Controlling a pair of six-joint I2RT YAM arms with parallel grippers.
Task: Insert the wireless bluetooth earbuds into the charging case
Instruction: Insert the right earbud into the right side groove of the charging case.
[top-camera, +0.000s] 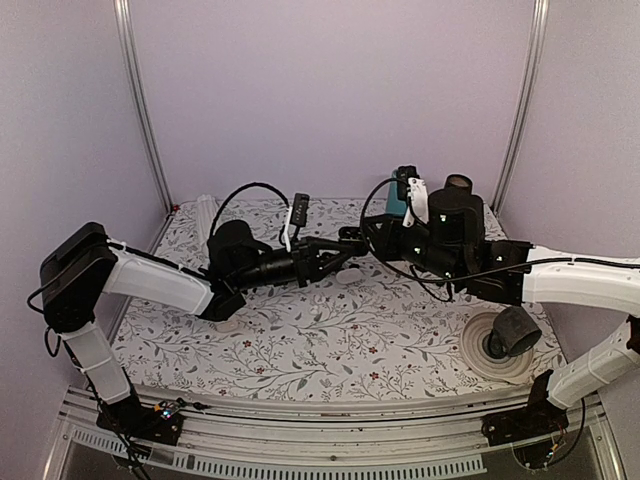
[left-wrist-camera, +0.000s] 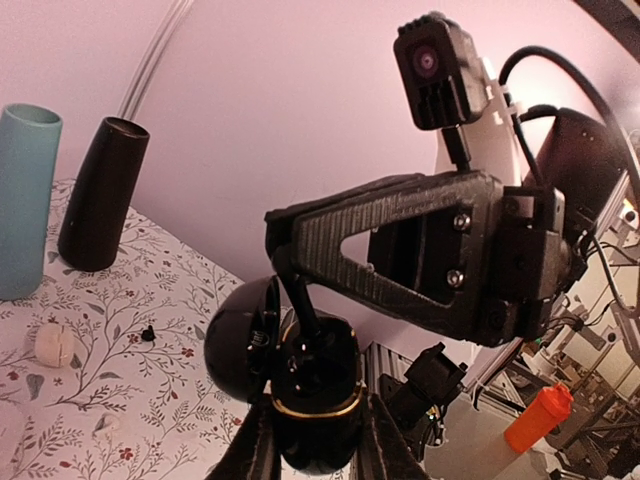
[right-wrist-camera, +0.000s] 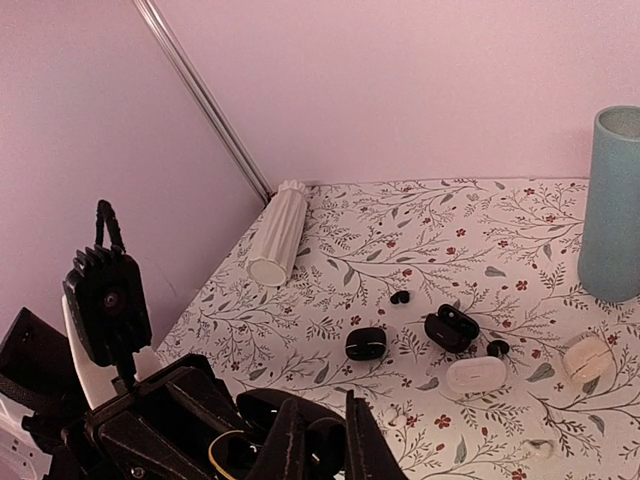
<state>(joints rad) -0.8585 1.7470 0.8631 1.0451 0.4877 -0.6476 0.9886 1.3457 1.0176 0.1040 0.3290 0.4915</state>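
While watching the left end effector (left-wrist-camera: 318, 445) clamp the open charging case (left-wrist-camera: 318, 385) and the right end effector (right-wrist-camera: 325, 410) pinch shut just above it, hold unclear, treat loose earbuds (right-wrist-camera: 400, 297) on the table (right-wrist-camera: 480, 230) as light, slick, rigid: grip gently across the body.

In the top view the left arm (top-camera: 250, 265) and right arm (top-camera: 450, 240) hide where both sets of fingers meet. In the left wrist view the bottom edge crops the left fingers (left-wrist-camera: 255, 450) at 6 o'clock, and the left edge crops the blue cylinder (left-wrist-camera: 25, 200) at 9 o'clock. The right fingers (left-wrist-camera: 298, 290) sink into the black charging case (left-wrist-camera: 315, 385); anything pinched there is hidden.
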